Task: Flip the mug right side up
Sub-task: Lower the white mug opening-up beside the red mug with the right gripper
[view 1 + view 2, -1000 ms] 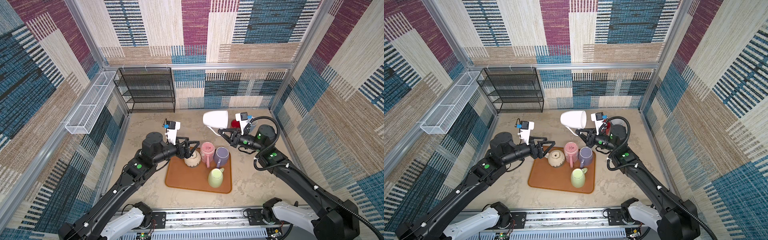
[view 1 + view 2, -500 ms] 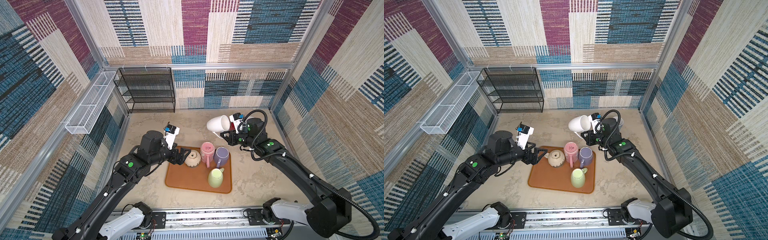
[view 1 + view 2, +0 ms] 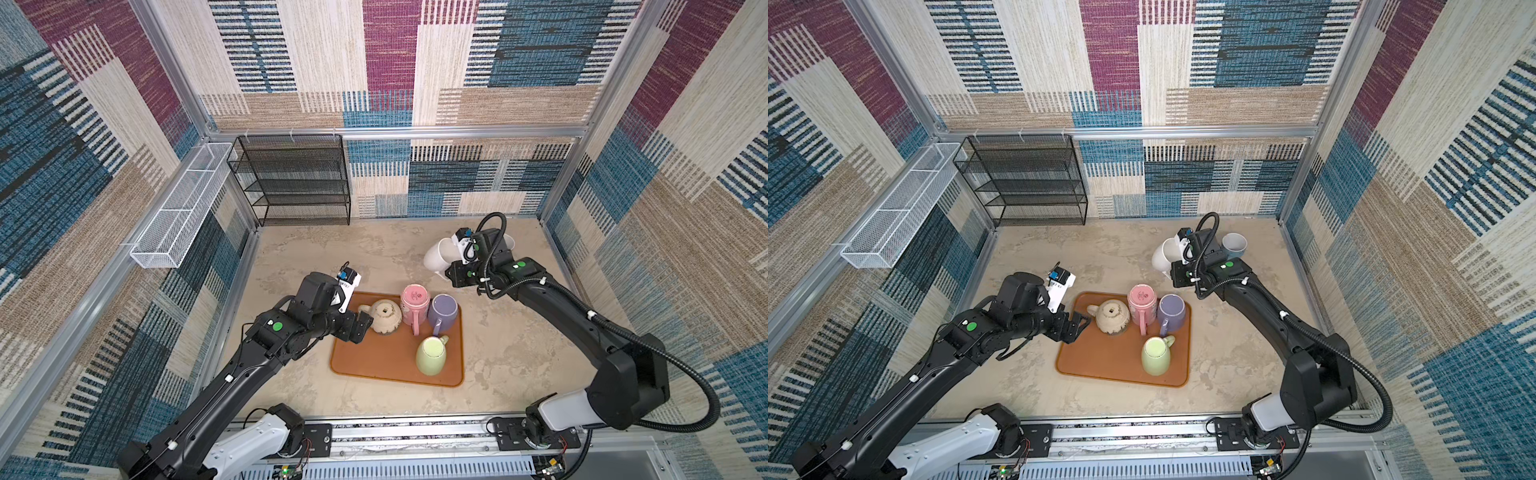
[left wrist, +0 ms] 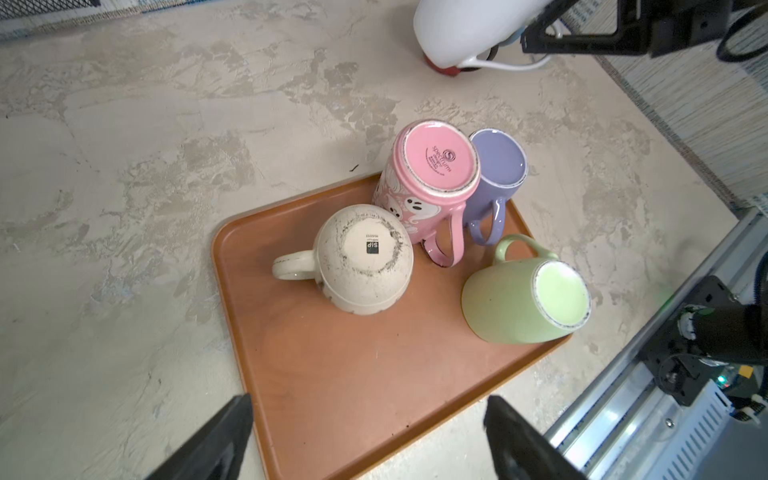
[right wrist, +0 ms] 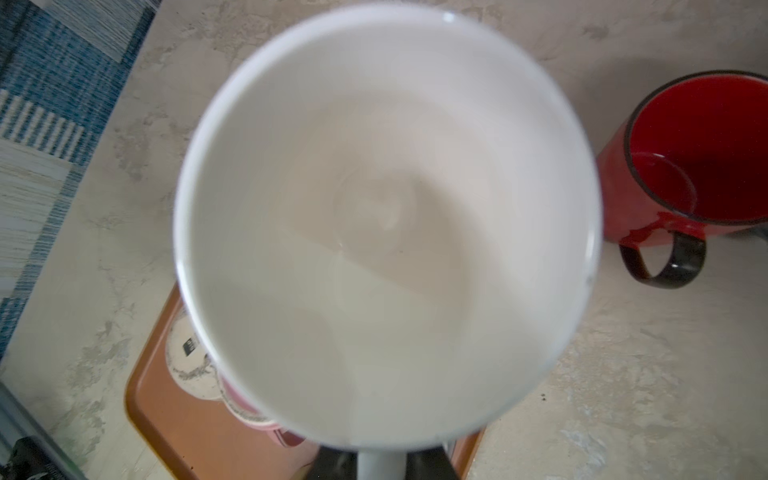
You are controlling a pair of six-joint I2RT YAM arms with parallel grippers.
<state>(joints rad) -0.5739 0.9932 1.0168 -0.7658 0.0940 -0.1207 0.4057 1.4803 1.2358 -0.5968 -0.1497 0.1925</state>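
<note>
- Desk [image 3: 316, 249]: both top views take in all of it. Each wrist view shows only a patch around the tray.
- Right arm [image 3: 552, 307]: it runs up past the tray's right edge, and the wrist bends back toward the tray beyond its far right corner.
- Left arm [image 3: 249, 365]: it is stretched low toward the tray's left edge.
- Tray [image 3: 374, 361]: it is whole in both top views and nearly whole in the left wrist view. The right wrist view catches only a strip under the white mug.
- White mug [image 3: 438, 253]: it is off the tray, beyond its far right corner, and tilted with its mouth up and toward the right wrist. The right wrist view looks straight into it, while the left wrist view shows only its outside. It hangs clear of the desk.
- On the tray, all base up: the cream mug [image 4: 361, 257] is nearest the left edge. The pink mug [image 4: 436, 158] and purple mug [image 4: 498, 158] stand side by side at the far edge. The green mug [image 4: 519, 299] is near the right edge. The left wrist view shows the print on the bases most clearly.
- Red mug [image 5: 681, 166]: it is upright beyond the tray, beside the white mug. It is plain in the right wrist view and hidden in both top views.
- Right fingers [image 5: 428, 467]: they are closed on the white mug's handle.
- Left fingers [image 4: 220, 440]: they are spread wide and empty, at the tray's left edge, short of the cream mug.
</note>
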